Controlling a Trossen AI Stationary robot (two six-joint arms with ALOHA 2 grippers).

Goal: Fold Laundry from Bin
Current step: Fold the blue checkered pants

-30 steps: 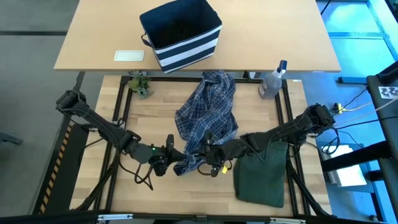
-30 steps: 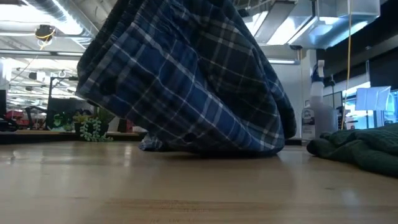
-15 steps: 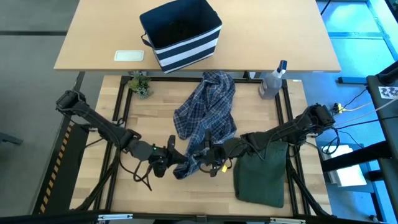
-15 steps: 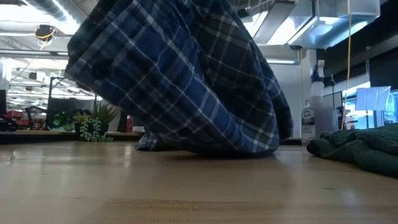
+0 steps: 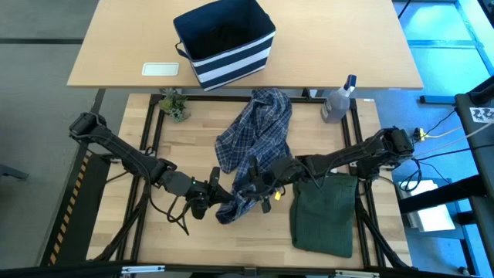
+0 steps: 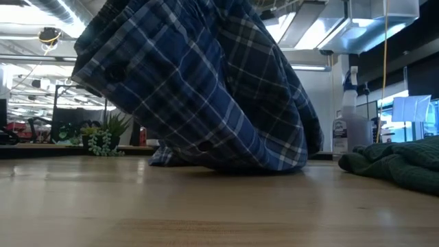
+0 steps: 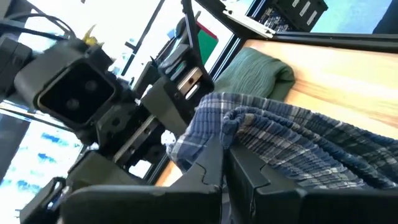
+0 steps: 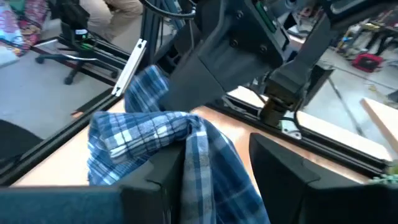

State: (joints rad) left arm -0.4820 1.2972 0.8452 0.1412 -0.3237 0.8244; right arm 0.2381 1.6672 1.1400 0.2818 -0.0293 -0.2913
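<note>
The high view looks straight down on the whole tabletop and both arms. The low view sits at tabletop level, close behind the plaid shirt, facing the room. Each wrist view looks forward along its own arm, very near the same plaid shirt, which all four views share.

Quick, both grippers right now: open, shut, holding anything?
Left gripper: shut on the plaid shirt at its near end.
Right gripper: open, fingers either side of a shirt fold, not clamped.
</note>
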